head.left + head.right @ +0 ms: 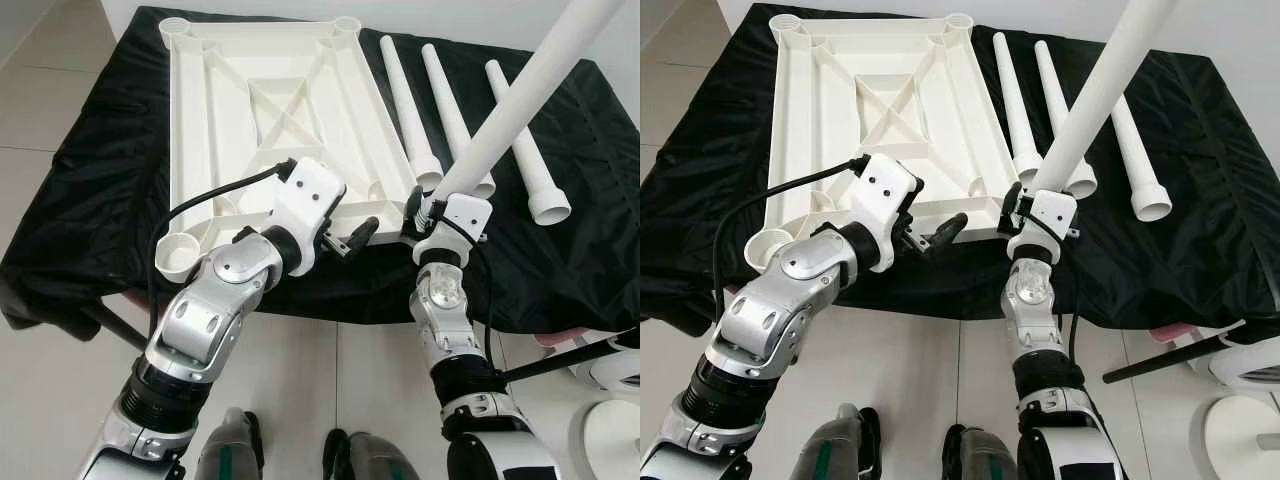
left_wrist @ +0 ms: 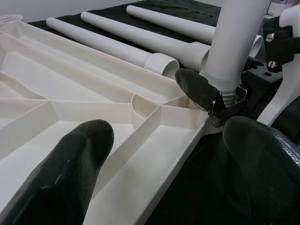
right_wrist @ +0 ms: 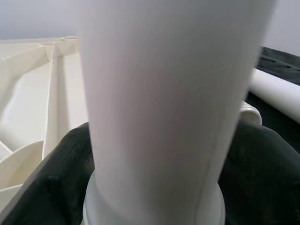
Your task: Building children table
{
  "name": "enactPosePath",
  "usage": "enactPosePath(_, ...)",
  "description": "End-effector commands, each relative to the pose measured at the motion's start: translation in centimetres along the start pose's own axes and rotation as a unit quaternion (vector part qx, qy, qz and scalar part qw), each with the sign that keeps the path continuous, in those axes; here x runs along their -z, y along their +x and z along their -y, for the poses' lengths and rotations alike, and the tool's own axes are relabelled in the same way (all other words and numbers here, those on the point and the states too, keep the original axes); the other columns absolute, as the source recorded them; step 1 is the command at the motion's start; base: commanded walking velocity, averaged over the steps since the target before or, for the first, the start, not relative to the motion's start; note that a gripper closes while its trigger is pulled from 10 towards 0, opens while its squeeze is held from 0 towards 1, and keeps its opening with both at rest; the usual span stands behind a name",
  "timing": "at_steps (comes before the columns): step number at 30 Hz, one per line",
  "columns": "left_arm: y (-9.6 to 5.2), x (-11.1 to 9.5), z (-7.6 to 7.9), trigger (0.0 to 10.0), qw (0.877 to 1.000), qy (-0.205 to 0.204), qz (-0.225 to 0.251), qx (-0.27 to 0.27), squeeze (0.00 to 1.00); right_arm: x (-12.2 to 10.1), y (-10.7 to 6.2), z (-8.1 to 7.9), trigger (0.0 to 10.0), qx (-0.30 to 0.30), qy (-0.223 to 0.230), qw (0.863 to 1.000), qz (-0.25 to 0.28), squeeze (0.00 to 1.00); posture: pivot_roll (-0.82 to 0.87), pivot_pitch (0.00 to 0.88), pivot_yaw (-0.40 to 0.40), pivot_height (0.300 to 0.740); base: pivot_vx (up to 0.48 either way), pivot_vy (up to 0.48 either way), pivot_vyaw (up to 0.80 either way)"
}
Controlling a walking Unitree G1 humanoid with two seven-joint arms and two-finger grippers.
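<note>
A: Where is the table top?

B: White table top (image 1: 270,100), upside down on a black cloth (image 1: 570,270), ribs and corner sockets facing up. Near left socket (image 1: 180,255) sits at the cloth's front edge.

A: And the leg being worked on?

B: The right gripper (image 1: 425,212) is clamped on a white leg (image 1: 520,95), near its threaded end. The leg rises tilted, up and away to the right. Its lower end is just beside the near right corner of the table top. Whether it sits in the socket there, I cannot tell; the gripper hides it.

A: The other arm?

B: The left gripper (image 1: 350,238) hovers at the near edge of the table top, pointing toward the right gripper. Its fingers (image 2: 61,173) stand apart, nothing between them. One finger is over the ribbed underside, the other off the edge over the cloth.

A: Anything in the sockets?

B: The two far sockets and the near left one hold nothing.

A: The remaining legs?

B: Three spare legs (image 1: 525,145) lie side by side on the cloth right of the table top, threaded ends toward the robot.
</note>
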State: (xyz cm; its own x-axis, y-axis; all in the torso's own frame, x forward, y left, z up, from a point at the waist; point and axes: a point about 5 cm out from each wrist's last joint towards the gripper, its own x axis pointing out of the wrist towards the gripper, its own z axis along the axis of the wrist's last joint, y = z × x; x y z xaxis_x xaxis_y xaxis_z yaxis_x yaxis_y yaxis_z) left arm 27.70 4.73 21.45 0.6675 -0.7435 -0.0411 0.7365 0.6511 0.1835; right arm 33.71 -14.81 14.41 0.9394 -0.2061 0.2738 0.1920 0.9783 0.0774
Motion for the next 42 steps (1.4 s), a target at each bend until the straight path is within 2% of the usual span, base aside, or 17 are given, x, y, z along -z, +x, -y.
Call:
enactPosePath(1,0.1,0.5,0.6,10.0,1.0,0.0,-0.011,0.025,0.0,-0.1,0.0,0.1,10.0,-0.033,0.004,0.999,0.001,0.0,0.12,0.134,-0.056,0.74,0.0,0.0,0.0)
enactPosePath(5,0.1,0.6,0.6,10.0,0.999,0.002,-0.014,0.03,0.0,-0.2,0.1,0.1,10.0,-0.055,0.01,0.998,-0.003,0.0,0.11,0.134,-0.058,0.74,0.0,0.0,0.0)
enactPosePath(8,0.3,0.7,0.6,10.0,0.999,0.004,-0.015,0.035,0.0,-0.6,0.4,0.3,10.0,-0.125,0.009,0.992,-0.004,0.0,0.1,0.132,-0.056,0.74,0.0,0.0,0.0)
enactPosePath(29,0.6,0.7,0.5,10.0,0.999,0.0,-0.009,0.033,0.0,-2.4,1.6,2.5,10.0,-0.226,-0.006,0.974,0.008,0.0,0.08,0.12,-0.056,0.74,0.0,0.0,0.0)
enactPosePath(33,0.7,0.7,0.5,10.0,0.999,0.001,-0.008,0.033,0.0,-2.6,1.8,3.0,10.0,-0.253,-0.011,0.967,0.006,0.0,0.08,0.116,-0.054,0.74,0.0,0.0,0.0)
enactPosePath(36,0.7,0.9,0.9,10.0,0.999,0.003,-0.011,0.047,0.0,-2.8,1.9,3.7,10.0,-0.295,-0.021,0.955,-0.003,0.0,0.08,0.108,-0.049,0.74,0.0,0.0,0.0)
enactPosePath(40,0.7,0.9,1.0,10.0,0.999,0.004,-0.012,0.05,0.0,-2.9,2.0,3.9,10.0,-0.302,-0.023,0.953,-0.005,0.0,0.08,0.108,-0.049,0.74,0.0,0.0,0.0)
enactPosePath(41,0.7,1.0,1.2,10.0,0.998,0.005,-0.014,0.056,0.0,-2.9,2.0,3.9,10.0,-0.319,-0.024,0.947,-0.01,0.0,0.07,0.1,-0.042,0.74,0.0,0.0,0.0)
enactPosePath(42,0.7,1.0,1.2,10.0,0.998,0.005,-0.014,0.056,0.0,-2.9,2.0,3.9,10.0,-0.319,-0.024,0.947,-0.01,0.0,0.07,0.1,-0.042,0.74,0.0,0.0,0.0)
